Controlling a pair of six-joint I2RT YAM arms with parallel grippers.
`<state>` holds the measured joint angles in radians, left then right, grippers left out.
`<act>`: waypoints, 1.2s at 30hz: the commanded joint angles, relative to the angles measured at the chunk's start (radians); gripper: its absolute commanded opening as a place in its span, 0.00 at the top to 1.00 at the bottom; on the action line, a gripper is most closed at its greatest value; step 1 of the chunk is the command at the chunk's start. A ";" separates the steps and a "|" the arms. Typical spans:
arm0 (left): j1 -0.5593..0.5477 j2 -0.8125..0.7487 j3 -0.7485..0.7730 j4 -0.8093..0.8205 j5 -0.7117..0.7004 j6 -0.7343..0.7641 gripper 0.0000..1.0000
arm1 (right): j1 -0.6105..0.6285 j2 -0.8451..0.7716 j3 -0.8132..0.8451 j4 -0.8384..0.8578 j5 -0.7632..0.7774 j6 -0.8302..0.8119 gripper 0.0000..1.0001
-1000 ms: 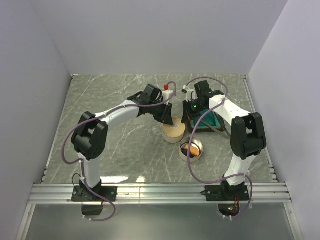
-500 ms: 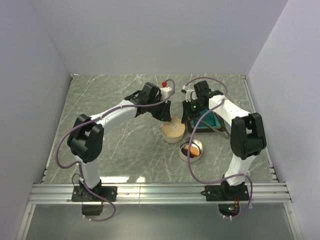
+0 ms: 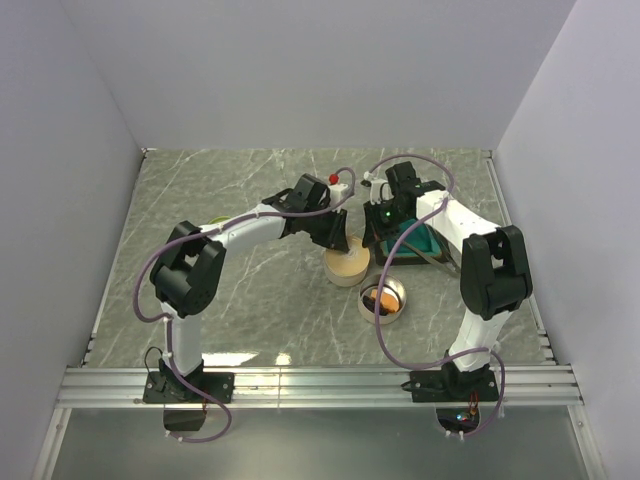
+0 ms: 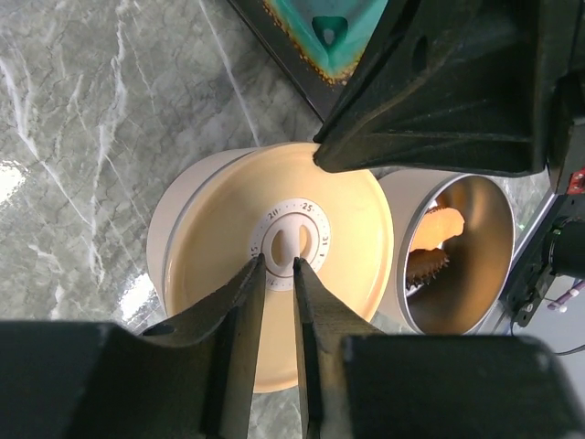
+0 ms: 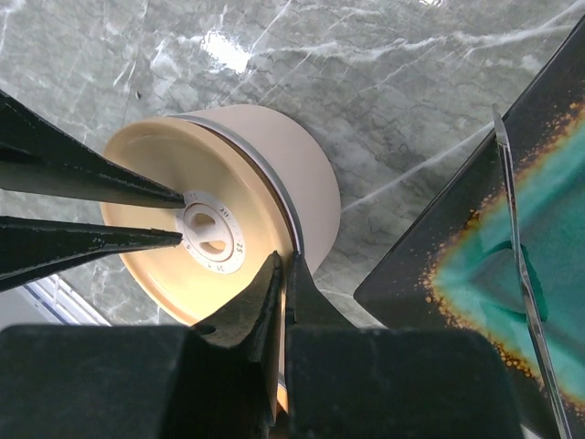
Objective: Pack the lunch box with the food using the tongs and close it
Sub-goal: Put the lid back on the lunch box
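Left end effector (image 4: 278,263) is seen with its jaws only narrowly parted. The tips are parked at the edge of the little white knob (image 4: 291,240) in the middle of the cream lid (image 4: 219,219), and no real pinch can be made out. Right end effector (image 5: 284,261) is closed up tight with nothing between the fingers, its tip set right at the lid's metal-banded rim, lower centre of its wrist view.

What could go sideways: that knob looks small, flat and slick, so the thin black tips could easily be slipped off it and the lid tipped or dropped. With both end effectors crowded over one lid, a bump between them can't be ruled out. The round piece could also be skidded by a shove at the rim, across the glossy marble-patterned table (image 5: 366,73). It would be sent into the open tin (image 4: 480,219) just beside it, right of centre in the left wrist view. That's where the food (image 4: 434,242) is sitting, orange and bumpy brown pieces against shiny metal walls.

Tongs (image 5: 516,229), a thin silver strip, are found lying on the teal glazed tray (image 5: 411,274) at the right edge of the right wrist view, held by nothing.
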<state>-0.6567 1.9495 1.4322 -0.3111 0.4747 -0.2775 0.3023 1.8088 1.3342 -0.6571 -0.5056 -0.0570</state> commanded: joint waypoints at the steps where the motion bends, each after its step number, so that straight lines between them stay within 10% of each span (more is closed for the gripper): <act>1: 0.000 0.058 -0.045 -0.045 -0.048 -0.011 0.74 | 0.023 0.050 -0.018 -0.015 0.087 -0.003 1.00; 19: -0.003 -0.012 -0.150 -0.010 -0.059 0.020 0.74 | 0.037 0.067 -0.102 0.045 0.165 0.022 0.71; 36: 0.054 -0.280 -0.142 0.026 -0.016 0.058 0.52 | 0.020 -0.035 -0.020 0.007 0.047 0.055 0.56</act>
<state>-0.6220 1.7809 1.2953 -0.2867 0.4606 -0.2474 0.3256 1.8050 1.2907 -0.6033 -0.4801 0.0097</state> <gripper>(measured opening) 0.466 0.427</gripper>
